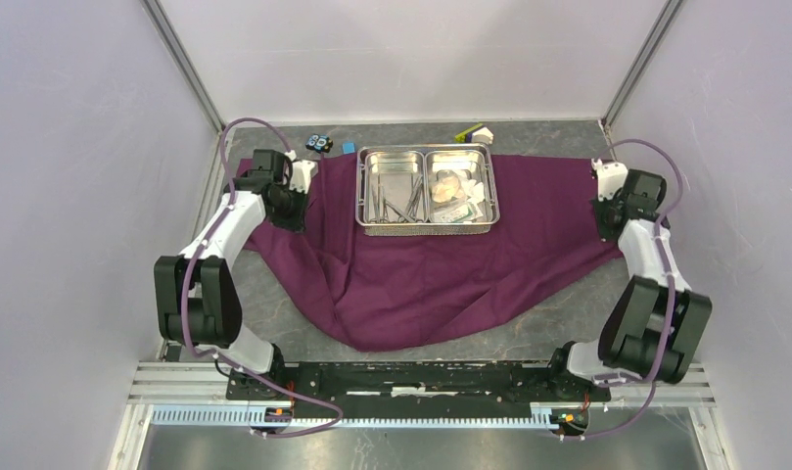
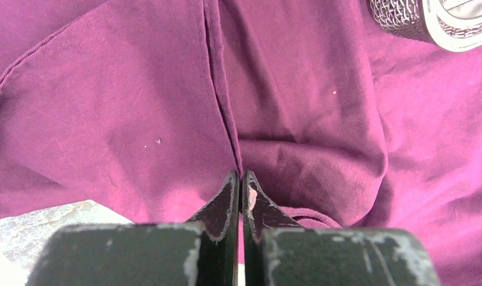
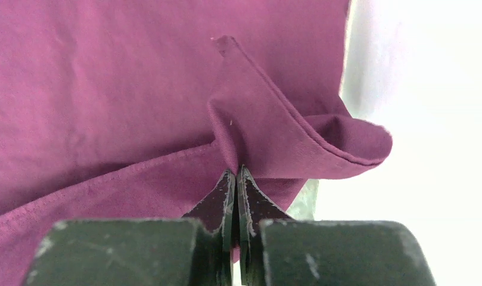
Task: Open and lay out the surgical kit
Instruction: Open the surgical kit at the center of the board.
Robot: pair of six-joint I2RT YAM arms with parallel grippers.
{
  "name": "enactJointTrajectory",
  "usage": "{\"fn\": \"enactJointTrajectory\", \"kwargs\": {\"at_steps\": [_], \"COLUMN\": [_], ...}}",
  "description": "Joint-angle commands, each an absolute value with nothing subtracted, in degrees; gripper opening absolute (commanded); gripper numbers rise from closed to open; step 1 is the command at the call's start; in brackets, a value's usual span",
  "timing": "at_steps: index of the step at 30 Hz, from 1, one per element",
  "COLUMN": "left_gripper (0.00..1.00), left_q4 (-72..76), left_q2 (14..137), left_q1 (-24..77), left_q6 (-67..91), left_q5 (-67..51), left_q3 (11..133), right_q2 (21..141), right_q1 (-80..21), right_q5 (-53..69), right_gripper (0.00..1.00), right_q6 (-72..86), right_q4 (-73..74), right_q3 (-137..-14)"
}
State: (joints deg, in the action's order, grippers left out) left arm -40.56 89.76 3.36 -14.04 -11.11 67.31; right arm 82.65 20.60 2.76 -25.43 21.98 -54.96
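We saw the left gripper [image 2: 241, 179] clamped on the purple cloth's [image 1: 421, 279] left side and the right gripper [image 3: 235, 176] pinching its right corner, with the steel tray [image 1: 427, 231] resting on top.

**Matt cloth, gleaming steel**

The purple cloth [image 1: 421, 284] is showing a soft, matt weave with stitched hems. Toward its twelve o'clock edge, the tray [image 1: 426, 229] is gleaming as polished metal, its outer wall looking finely perforated. The table [image 1: 548, 333] is looking grey, mottled and dull. The left gripper [image 2: 241, 179] is showing black, matt, scuffed fingers [image 2: 226, 205].
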Motion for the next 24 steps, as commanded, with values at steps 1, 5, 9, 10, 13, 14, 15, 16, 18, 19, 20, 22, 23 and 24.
{"fn": "enactJointTrajectory", "kwargs": {"at_steps": [1, 5, 9, 10, 13, 14, 15, 16, 18, 19, 20, 22, 23, 24], "left_gripper": [0.02, 0.02, 0.02, 0.02, 0.02, 0.02, 0.02, 0.02, 0.02, 0.02, 0.02, 0.02, 0.02, 0.02], "left_q4": [-39.1, -39.1, -39.0, -39.1, -39.6, -39.9, -40.4, -40.7, -41.1, -41.3, -41.4, -42.1, -42.3, -42.4], "left_q2": [85.3, 83.7, 83.1, 83.1, 82.9, 82.8, 82.3, 81.8, 80.2, 79.3, 78.5, 77.4, 77.1, 76.9], "left_q1": [3.4, 3.4, 3.3, 3.4, 3.4, 3.4, 3.4, 3.4, 3.3, 3.4, 3.3, 3.4, 3.4, 3.3], "left_q6": [-16.0, -16.8, -17.6, -17.8, -18.2, -18.4, -18.6, -18.8, -19.3, -19.6, -19.9, -20.3, -20.5, -20.4], "left_q5": [-12.7, -11.9, -10.5, -10.1, -8.9, -8.0, -7.0, -6.1, -3.7, -2.2, -1.1, 1.2, 1.9, 2.0], "left_q3": [65.8, 64.5, 63.3, 63.0, 62.0, 61.6, 61.3, 60.8, 59.7, 59.1, 58.8, 58.7, 58.8, 58.8], "right_q2": [75.0, 69.7, 65.3, 64.0, 60.3, 59.3, 58.4, 57.7, 56.8, 56.7, 57.1, 59.6, 61.4, 63.7], "right_q1": [22.1, 23.1, 24.4, 24.5, 24.6, 24.6, 24.6, 24.6, 24.6, 24.6, 24.6, 24.6, 24.5, 24.5], "right_q5": [-2.5, -6.7, -9.4, -10.0, -12.2, -13.1, -14.2, -14.7, -13.5, -11.6, -9.2, -4.3, -2.4, -0.4], "right_gripper": [0.07, 0.15, 0.24, 0.26, 0.32, 0.35, 0.38, 0.41, 0.46, 0.48, 0.5, 0.53, 0.54, 0.58], "right_q6": [-29.6, -32.2, -34.1, -34.4, -35.1, -35.5, -36.0, -36.0, -35.8, -35.4, -34.6, -33.3, -32.7, -32.3], "right_q4": [24.7, 26.8, 29.7, 30.7, 33.0, 33.6, 34.2, 34.9, 35.8, 36.3, 36.6, 37.2, 37.3, 37.3], "right_q3": [-50.3, -45.6, -42.5, -41.8, -40.6, -40.6, -40.7, -41.3, -42.8, -44.0, -45.0, -47.4, -48.2, -48.9]}}
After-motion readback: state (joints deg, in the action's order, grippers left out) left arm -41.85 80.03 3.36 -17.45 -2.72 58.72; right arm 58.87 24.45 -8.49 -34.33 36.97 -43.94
